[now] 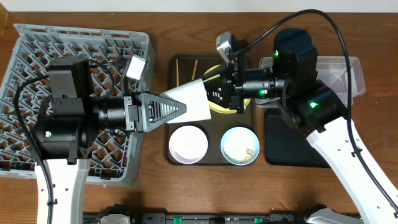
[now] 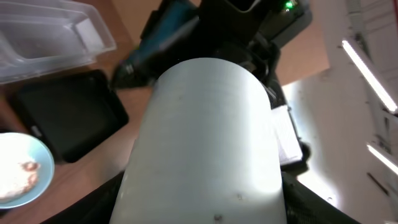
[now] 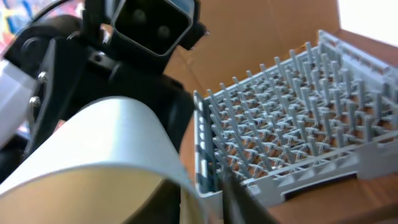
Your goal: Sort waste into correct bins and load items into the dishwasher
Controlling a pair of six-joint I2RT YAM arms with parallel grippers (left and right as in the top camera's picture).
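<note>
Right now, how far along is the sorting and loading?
Nothing looks done: the dish rack shows no dishes where visible. In hand: white cup between left pincer and right pincer. Left: yellow plate, chopsticks, white bowl, blue bowl with crumbs on the brown tray.

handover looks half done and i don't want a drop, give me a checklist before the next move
1. Left gripper closed around cup: ok
2. Right gripper clear of cup: not ok
3. Free pegs in rack: ok
4. White bowl out of the cup's path to the rack: ok
5. Blue bowl emptied of crumbs: not ok
</note>
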